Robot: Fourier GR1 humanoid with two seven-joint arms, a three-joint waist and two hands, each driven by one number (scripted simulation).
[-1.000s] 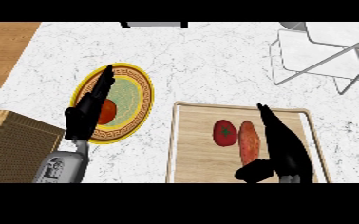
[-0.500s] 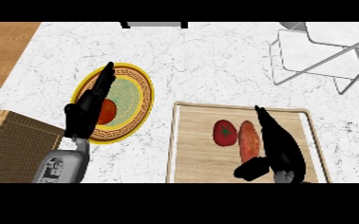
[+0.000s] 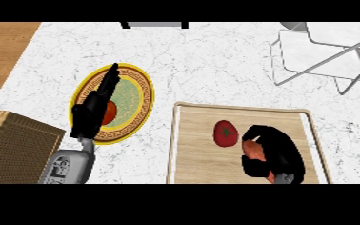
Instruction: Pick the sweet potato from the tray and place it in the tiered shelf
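Sweet potato (image 3: 252,148) lies on the tray (image 3: 197,143) beside a tomato (image 3: 225,133), mostly hidden under the right hand's (image 3: 277,155) curled fingers, so lifting could let it slip out or nudge the tomato.

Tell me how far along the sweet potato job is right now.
Early stage. The right hand has curled round the sweet potato, which is on the wooden tray beside the tomato; no lift shows yet. The left hand is open over the patterned plate. Left to do: lift it and carry it to the wire tiered shelf at upper right.
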